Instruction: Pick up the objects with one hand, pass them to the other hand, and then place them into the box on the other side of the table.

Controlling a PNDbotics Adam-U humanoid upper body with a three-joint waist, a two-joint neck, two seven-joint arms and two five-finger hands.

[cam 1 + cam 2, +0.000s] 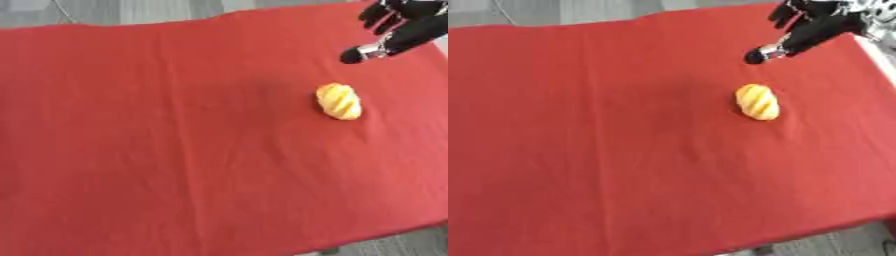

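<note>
A small yellow bread-like loaf (758,102) with pale ridges lies on the red tablecloth (623,140), right of the middle. My right hand (809,27) comes in from the upper right corner and hovers above and to the right of the loaf, apart from it. Its fingers are spread and relaxed, open, with one finger reaching down-left toward the loaf and nothing held. The left hand shows in neither view. No box is visible.
The red cloth covers nearly the whole table, with grey floor (105,10) beyond its far edge and at the lower right corner. A pale strip (881,55) shows at the table's right edge.
</note>
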